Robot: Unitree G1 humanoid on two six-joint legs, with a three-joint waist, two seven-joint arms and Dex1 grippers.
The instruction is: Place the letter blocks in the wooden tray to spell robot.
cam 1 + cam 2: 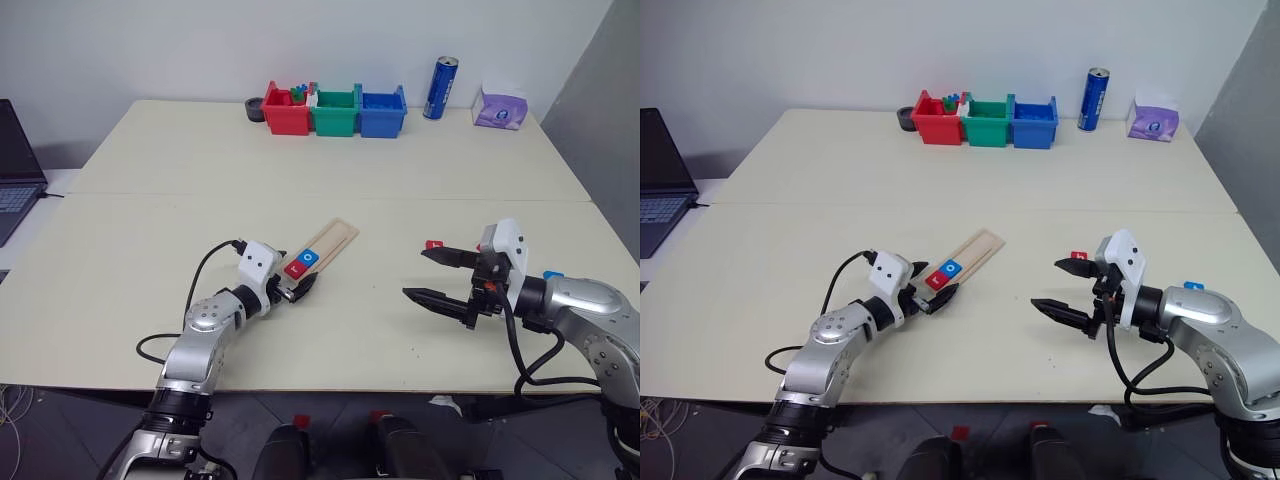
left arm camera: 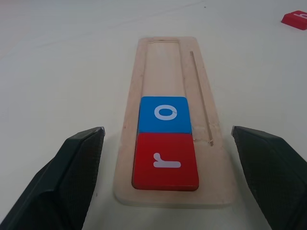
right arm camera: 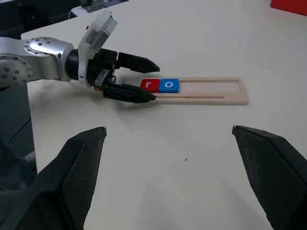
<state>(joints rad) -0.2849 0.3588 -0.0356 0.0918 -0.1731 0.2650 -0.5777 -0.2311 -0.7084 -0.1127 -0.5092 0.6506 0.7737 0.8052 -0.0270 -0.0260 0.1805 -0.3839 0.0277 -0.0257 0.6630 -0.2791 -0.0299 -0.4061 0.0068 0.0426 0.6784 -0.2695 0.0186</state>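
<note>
Laptop (image 1: 18,160) edge, dark and flat, sits at the far left beside the matte cream table (image 1: 150,170). Next comes the left gripper (image 2: 163,191), its ribbed black fingers spread wide on either side of the near end of the wooden tray (image 2: 163,57), holding nothing. That tray is a long pale wood strip with a shallow groove, lying slantwise on the table; in its near end a glossy red r block (image 2: 165,160) and a blue o block (image 2: 164,114) lie flat and touching. At the back stand three moulded plastic bins (image 1: 335,112), red, green and blue. Another red block (image 1: 433,244) lies just beside the right gripper (image 1: 440,275), whose fingers gape empty. Farther right lies a blue block (image 1: 553,274).
</note>
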